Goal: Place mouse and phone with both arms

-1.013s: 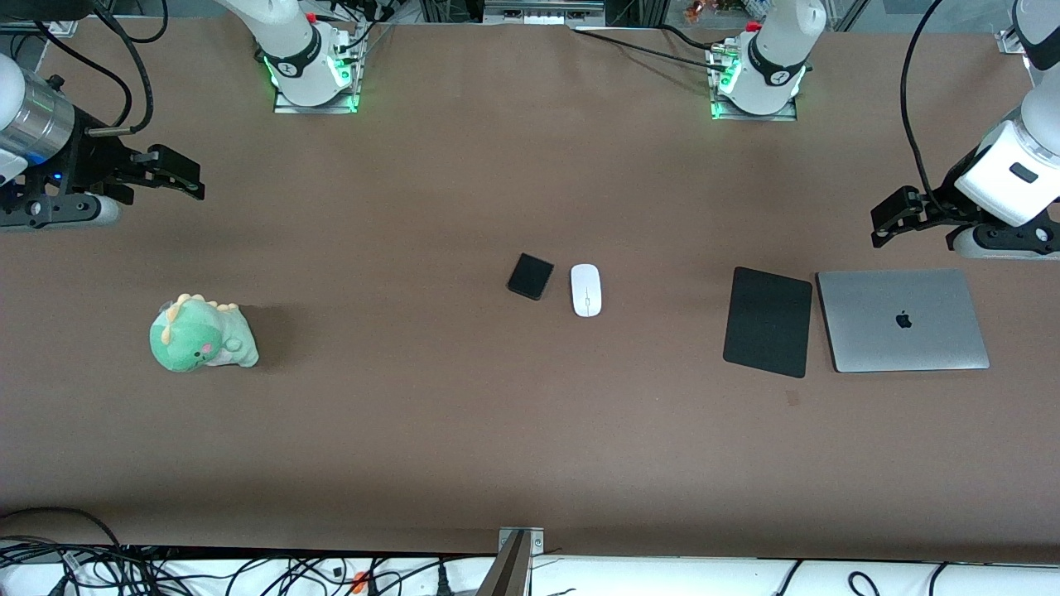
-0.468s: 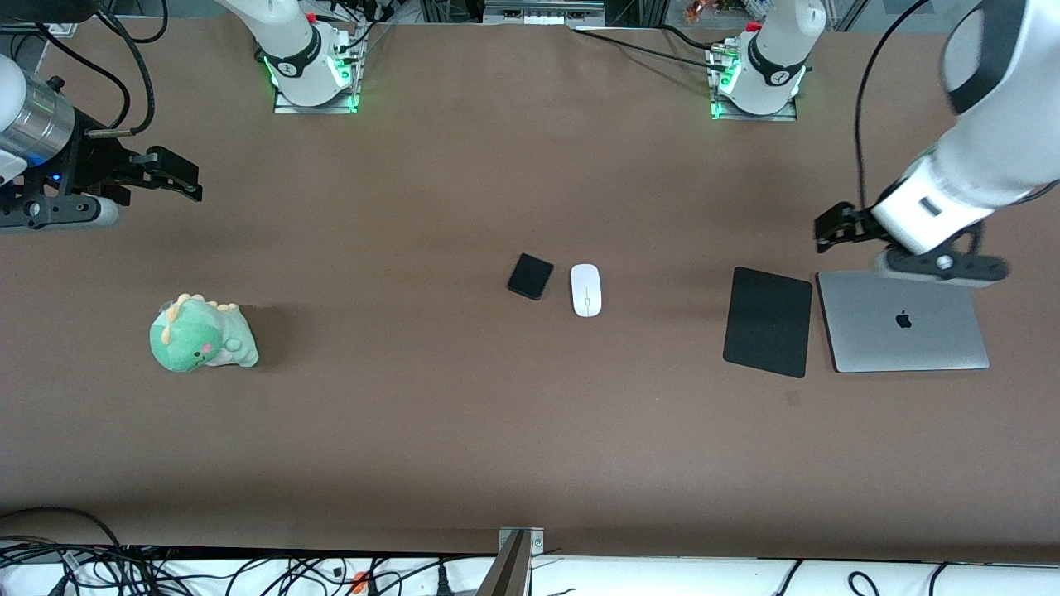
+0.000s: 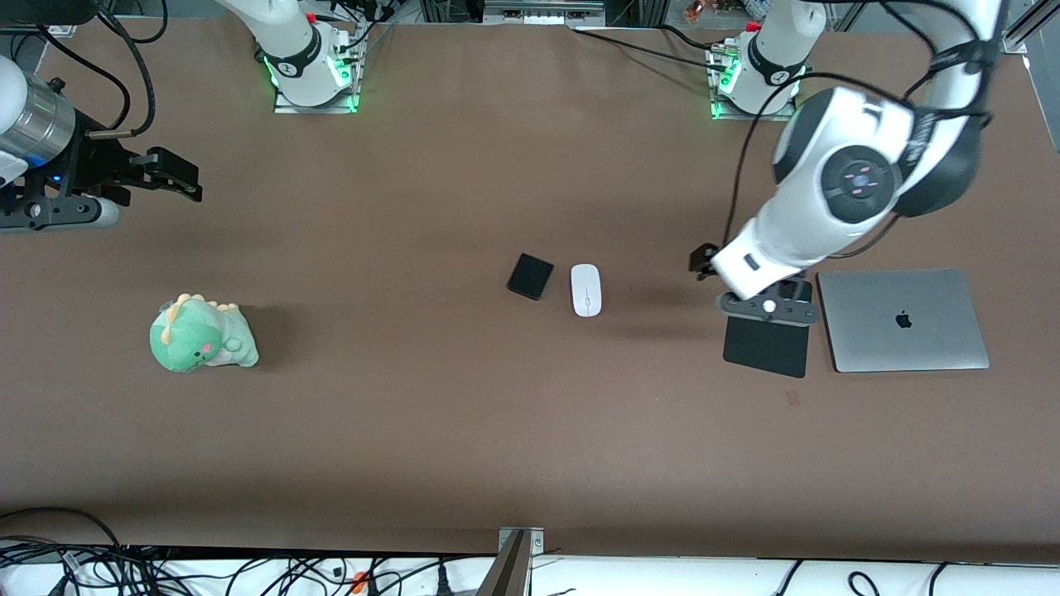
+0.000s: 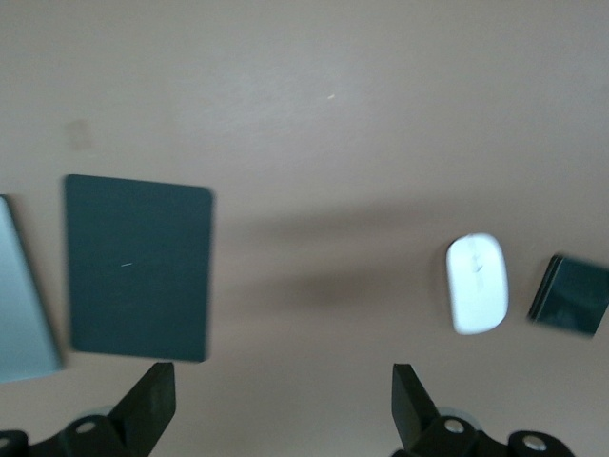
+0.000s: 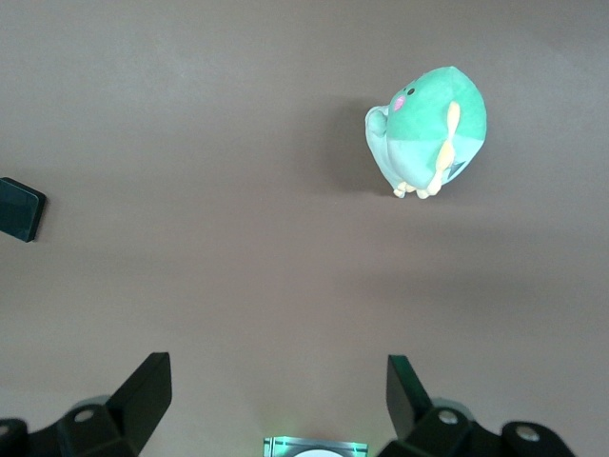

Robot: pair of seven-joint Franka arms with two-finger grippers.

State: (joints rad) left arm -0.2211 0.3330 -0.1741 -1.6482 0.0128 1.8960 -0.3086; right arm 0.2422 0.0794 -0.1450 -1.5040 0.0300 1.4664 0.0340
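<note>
The white mouse point(image 3: 585, 290) and the small black phone point(image 3: 530, 276) lie side by side at the table's middle, close together but not touching. My left gripper point(image 3: 704, 260) hangs open and empty over the bare table between the mouse and the mouse pad. In the left wrist view, the mouse point(image 4: 477, 283) and phone point(image 4: 569, 295) lie off to one side of the open left gripper point(image 4: 283, 373). My right gripper point(image 3: 184, 177) waits open over the right arm's end of the table. In the right wrist view, the right gripper point(image 5: 278, 364) holds nothing and the phone point(image 5: 19, 209) shows at the edge.
A large black mouse pad point(image 3: 768, 339) and a closed silver laptop point(image 3: 904, 319) lie toward the left arm's end; the left wrist partly covers the pad. A green dinosaur plush point(image 3: 201, 334) sits toward the right arm's end. Cables run along the table's near edge.
The left arm has swung in from the table's end, past the laptop, to above the mouse pad's edge, closer to the mouse. The right arm has hardly moved.
</note>
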